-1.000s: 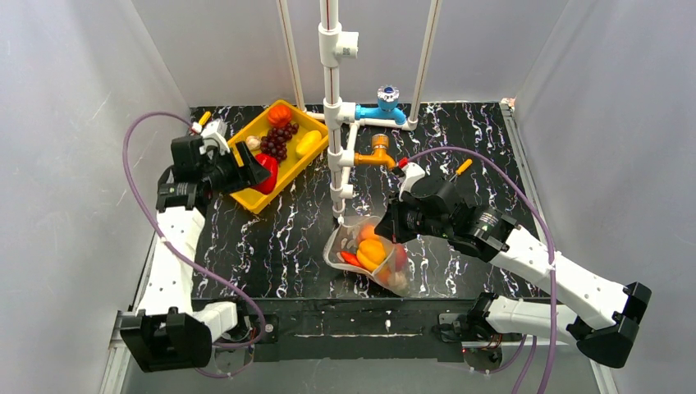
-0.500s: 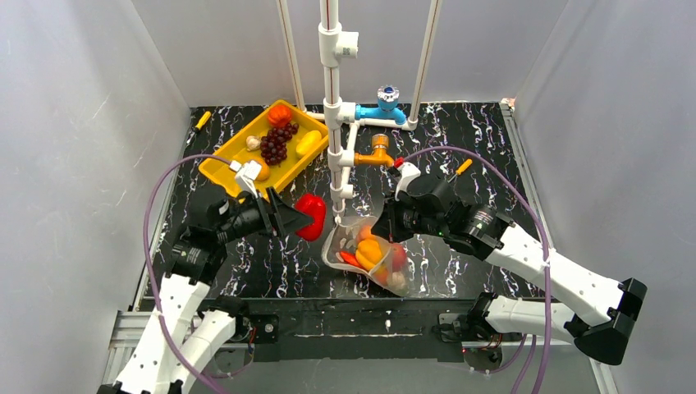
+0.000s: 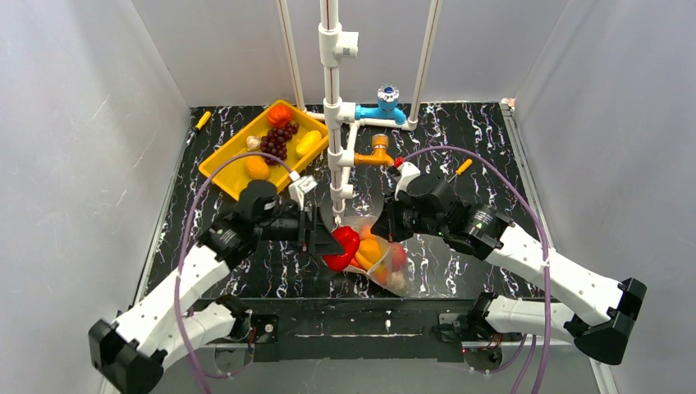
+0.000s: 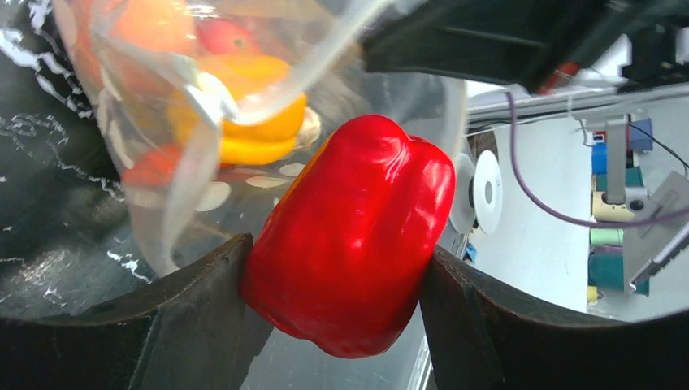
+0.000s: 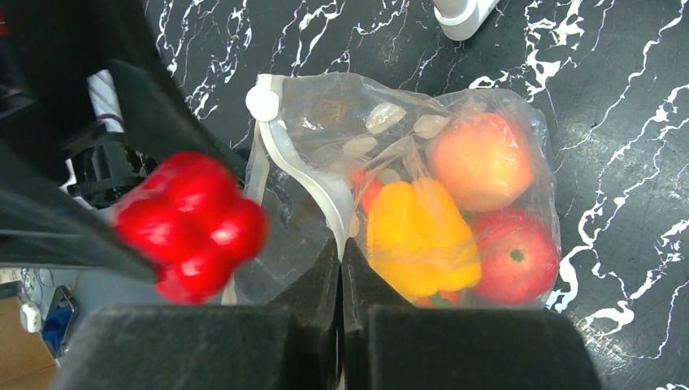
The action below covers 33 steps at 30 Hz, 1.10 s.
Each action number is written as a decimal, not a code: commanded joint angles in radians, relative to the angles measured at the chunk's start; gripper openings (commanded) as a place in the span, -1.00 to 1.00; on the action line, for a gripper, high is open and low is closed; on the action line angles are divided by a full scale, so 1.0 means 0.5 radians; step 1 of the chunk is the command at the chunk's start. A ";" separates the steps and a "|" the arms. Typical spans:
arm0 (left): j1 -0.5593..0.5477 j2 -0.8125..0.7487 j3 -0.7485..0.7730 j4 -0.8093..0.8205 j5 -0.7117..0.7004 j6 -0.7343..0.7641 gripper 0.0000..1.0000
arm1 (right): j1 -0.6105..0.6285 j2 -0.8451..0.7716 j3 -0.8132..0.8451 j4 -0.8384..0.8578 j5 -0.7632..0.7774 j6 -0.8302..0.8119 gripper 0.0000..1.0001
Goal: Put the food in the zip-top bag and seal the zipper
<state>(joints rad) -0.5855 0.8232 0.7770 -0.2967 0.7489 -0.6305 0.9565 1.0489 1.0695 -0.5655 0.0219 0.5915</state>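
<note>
I hold the pepper (image 4: 349, 227) in the left gripper (image 4: 335, 280), jaws wide. The bag (image 5: 317, 122) mouth lies just ahead, its rim pinched in the fully closed right gripper (image 5: 341, 262).

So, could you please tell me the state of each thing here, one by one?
red bell pepper: gripped, held at the bag's mouth, not yet inside.
zip-top bag: open, partly filled.
zipper: unsealed.
left fingers: closed on the pepper.
right fingers: shut, pinching the bag's mouth edge.
yellow tray: partly filled.
</note>
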 commanded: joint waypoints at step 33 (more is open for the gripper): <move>-0.236 0.710 0.639 -0.462 -0.376 0.031 0.93 | -0.002 -0.054 0.102 0.128 -0.142 -0.023 -0.97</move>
<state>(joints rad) -0.6998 1.2204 1.0912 -0.5083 0.5876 -0.6217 0.9512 1.0680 1.0847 -0.5507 -0.0360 0.5728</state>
